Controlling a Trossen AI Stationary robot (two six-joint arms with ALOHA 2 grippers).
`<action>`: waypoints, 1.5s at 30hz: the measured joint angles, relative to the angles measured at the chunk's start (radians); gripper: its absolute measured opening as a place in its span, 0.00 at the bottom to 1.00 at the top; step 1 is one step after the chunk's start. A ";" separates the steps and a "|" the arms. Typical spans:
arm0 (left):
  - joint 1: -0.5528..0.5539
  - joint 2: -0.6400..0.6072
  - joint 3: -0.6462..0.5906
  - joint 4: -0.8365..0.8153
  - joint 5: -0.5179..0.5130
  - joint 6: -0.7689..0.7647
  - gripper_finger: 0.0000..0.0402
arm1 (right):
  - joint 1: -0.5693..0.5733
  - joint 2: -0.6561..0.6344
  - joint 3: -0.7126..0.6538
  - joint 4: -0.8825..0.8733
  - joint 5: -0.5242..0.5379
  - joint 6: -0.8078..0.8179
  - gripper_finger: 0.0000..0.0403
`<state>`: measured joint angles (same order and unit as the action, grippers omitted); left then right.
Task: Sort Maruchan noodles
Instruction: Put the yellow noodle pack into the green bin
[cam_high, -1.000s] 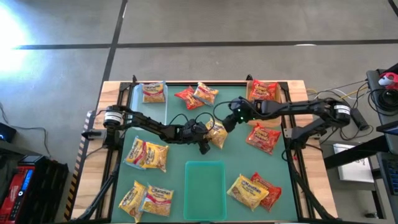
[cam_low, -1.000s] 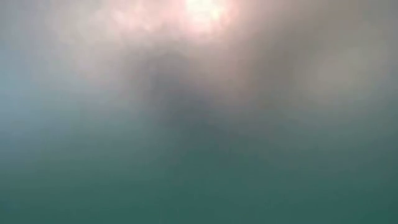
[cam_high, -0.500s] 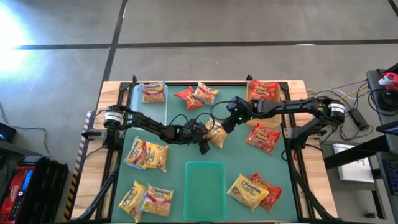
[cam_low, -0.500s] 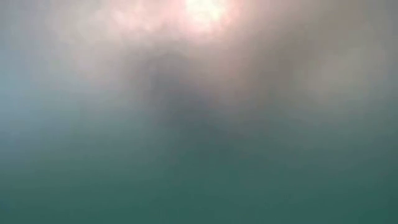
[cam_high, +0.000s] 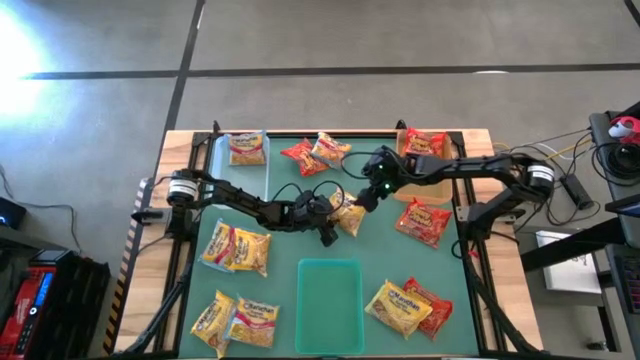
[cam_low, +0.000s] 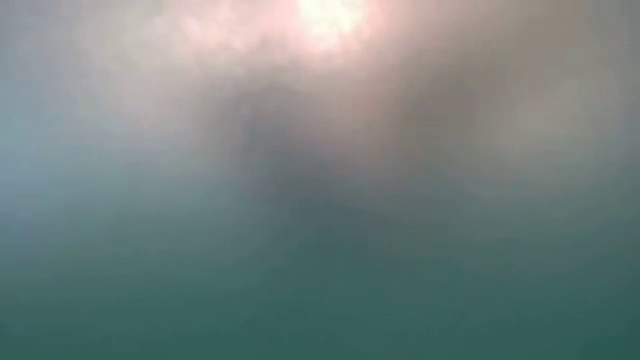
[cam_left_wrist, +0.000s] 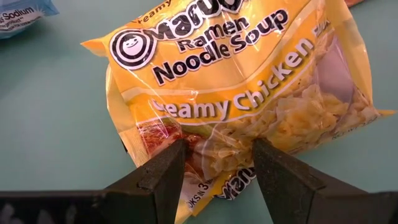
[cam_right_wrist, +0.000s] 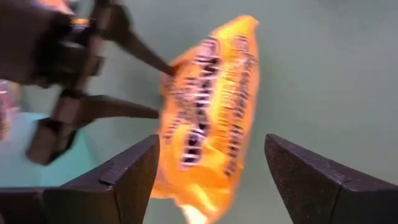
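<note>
A yellow Maruchan packet (cam_high: 348, 213) (cam_left_wrist: 236, 81) sits mid-table, and my left gripper (cam_high: 331, 217) (cam_left_wrist: 217, 155) is shut on its left side. My right gripper (cam_high: 364, 197) (cam_right_wrist: 211, 149) is open and hovers just to the right of that packet (cam_right_wrist: 208, 112), a finger on either side, touching nothing. Other yellow, red and orange packets lie on the green mat: a red and orange pair (cam_high: 316, 153), a red one (cam_high: 423, 220), yellow ones (cam_high: 236, 248) (cam_high: 236, 320) and a yellow-and-red pile (cam_high: 408, 307). The low view shows only blur. My left gripper pinches the yellow packet's long bottom edge (cam_left_wrist: 214, 177) between its two fingers (cam_left_wrist: 163, 169), coming slanted down from the table's left. The crinkled plastic bunches between the fingers. The rest of the packet stretches away toward the right; whether its far end rests on the mat I cannot tell.
A clear tray (cam_high: 222, 160) at the far left holds a yellow packet (cam_high: 247, 148). A tan tray (cam_high: 447, 168) at the far right holds a red packet (cam_high: 424, 145). A green tray (cam_high: 330, 292) stands at the near middle. The two grippers are close together at mid-table.
My right arm has drifted a little, with its gripper opening wider next to the held packet. My left gripper and the yellow packet have kept their place.
</note>
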<state>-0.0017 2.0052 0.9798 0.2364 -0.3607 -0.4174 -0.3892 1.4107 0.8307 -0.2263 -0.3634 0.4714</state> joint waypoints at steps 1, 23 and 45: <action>0.000 0.000 0.000 0.000 0.000 -0.003 0.43 | -0.002 0.006 0.000 0.013 -0.004 0.000 0.71; 0.000 0.000 0.000 0.000 -0.026 -0.011 0.43 | -0.008 0.220 0.000 0.209 -0.163 0.047 0.71; -0.025 -0.006 -0.003 0.005 -0.067 -0.041 0.43 | 0.022 0.242 0.000 0.260 -0.188 -0.012 0.54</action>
<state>-0.0267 1.9988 0.9772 0.2419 -0.4281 -0.4582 -0.3668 1.6531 0.8303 0.0341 -0.5510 0.4598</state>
